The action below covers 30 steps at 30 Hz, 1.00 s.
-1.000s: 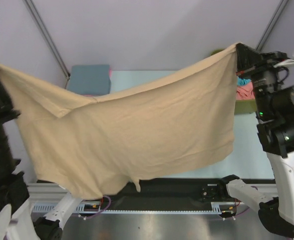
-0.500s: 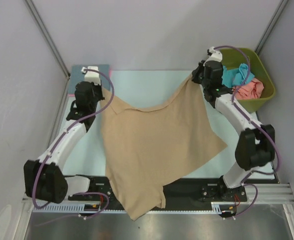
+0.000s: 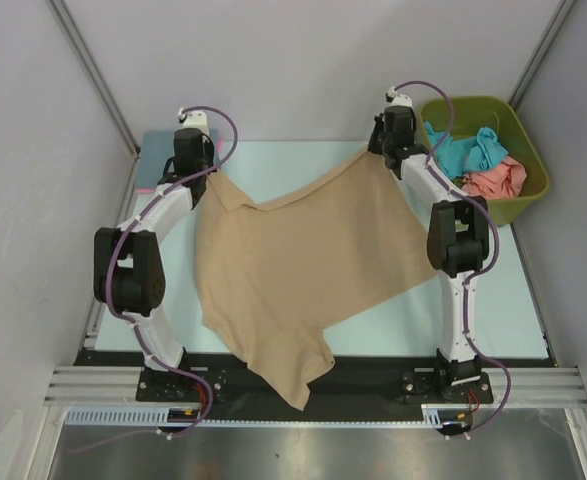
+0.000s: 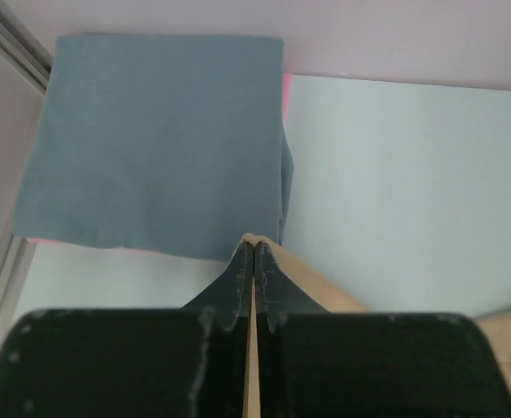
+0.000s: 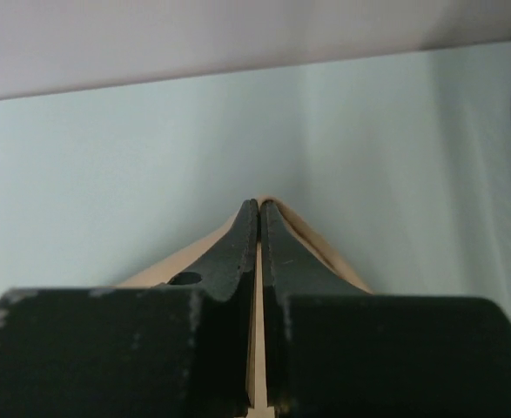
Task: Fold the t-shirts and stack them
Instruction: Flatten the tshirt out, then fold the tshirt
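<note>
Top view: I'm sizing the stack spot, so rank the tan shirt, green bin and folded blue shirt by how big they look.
Largest: tan shirt, by far.
Then: green bin.
Smallest: folded blue shirt, partly hidden by the left arm.

Tan shirt point(image 3: 293, 260) is spread mostly flat but rumpled, 2 far corners pulled up, near end bunched to a point. Folded blue shirt point(image 4: 151, 139) sits far left on a pink shirt point(image 4: 285, 91). Teal shirt point(image 3: 468, 150) and salmon shirt point(image 3: 498, 180) are crumpled together far right.
</note>
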Tool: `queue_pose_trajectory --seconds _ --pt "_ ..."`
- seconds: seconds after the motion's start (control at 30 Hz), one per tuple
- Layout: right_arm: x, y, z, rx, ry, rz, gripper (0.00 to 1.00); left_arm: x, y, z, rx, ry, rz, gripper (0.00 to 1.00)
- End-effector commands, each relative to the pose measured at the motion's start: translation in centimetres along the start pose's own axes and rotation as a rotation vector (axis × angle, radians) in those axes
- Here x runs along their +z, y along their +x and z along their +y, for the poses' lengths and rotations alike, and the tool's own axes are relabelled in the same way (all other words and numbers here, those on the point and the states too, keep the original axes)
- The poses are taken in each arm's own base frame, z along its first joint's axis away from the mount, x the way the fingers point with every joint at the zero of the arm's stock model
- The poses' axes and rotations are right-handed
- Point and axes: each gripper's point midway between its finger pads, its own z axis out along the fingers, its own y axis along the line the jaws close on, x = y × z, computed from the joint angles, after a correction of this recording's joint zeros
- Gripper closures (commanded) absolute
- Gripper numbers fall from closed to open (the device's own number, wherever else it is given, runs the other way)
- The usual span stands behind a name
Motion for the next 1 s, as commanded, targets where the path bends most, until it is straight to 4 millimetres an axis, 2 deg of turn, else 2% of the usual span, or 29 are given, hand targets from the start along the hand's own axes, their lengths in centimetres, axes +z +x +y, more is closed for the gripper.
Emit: queue_pose_trajectory --seconds 0.0,0.03,0.2,0.3,0.33,0.37,0.43,0.47,0.5,0.63,0.67,0.7,0.8,0.83,0.87,0.97 --pt "0.0 -2.0 -1.1 -0.033 0.01 -0.008 1.0 -0.8 -3.8 -0.8 -0.126 0.042 -0.043 1.0" --pt "0.1 -1.9 -1.4 -0.028 0.01 -0.003 1.0 -1.1 -3.0 -1.0 -0.135 0.048 -0.005 1.0" --pt "-0.2 -0.7 -2.2 -0.013 0.004 0.061 1.0 -2.5 -2.1 -1.4 -0.216 0.056 0.073 1.0" --pt "-1.0 -0.7 -2.1 0.014 0.003 0.101 1.0 -4.3 -1.0 -1.0 -0.235 0.011 0.135 1.0" --pt "-1.3 -0.6 -1.9 0.032 0.004 0.112 1.0 -5.1 0.0 -0.9 -0.232 -0.003 0.182 1.0" --pt "-2.0 -1.0 -1.9 0.036 0.002 0.116 1.0 -6.4 -0.4 -1.1 -0.248 0.002 0.182 1.0" --pt "-2.6 -1.1 -2.0 0.046 0.01 0.133 1.0 -8.2 0.2 -0.9 -0.248 -0.012 0.221 1.0" --pt "-3.1 -1.0 -2.1 0.055 0.019 0.153 1.0 -9.7 -0.8 -0.9 -0.257 -0.001 0.197 1.0" --pt "-3.4 -0.6 -1.6 0.063 -0.012 0.175 1.0 -10.7 0.0 -1.4 -0.247 0.013 0.208 1.0" --pt "-4.9 1.7 -2.6 0.094 0.011 0.299 1.0 -14.5 1.2 -1.7 -0.255 0.031 0.247 1.0" --pt "-5.2 2.0 -2.8 0.096 0.017 0.315 1.0 -15.3 2.0 -2.1 -0.252 0.045 0.268 1.0" --pt "-5.8 2.1 -2.8 0.095 0.017 0.328 1.0 -16.6 1.6 -2.4 -0.261 0.068 0.255 1.0" --pt "-7.3 2.6 -2.9 0.083 0.015 0.358 1.0 -19.4 3.3 -2.4 -0.232 0.07 0.297 1.0" --pt "-7.6 2.6 -2.9 0.08 0.014 0.362 1.0 -19.9 3.8 -2.5 -0.236 0.077 0.305 1.0" --pt "-7.9 2.6 -3.0 0.08 0.014 0.363 1.0 -20.2 5.1 -2.6 -0.248 0.082 0.334 1.0" --pt "-8.9 2.4 -3.5 0.081 0.02 0.37 1.0 -21.7 6.4 -2.3 -0.271 0.085 0.359 1.0"
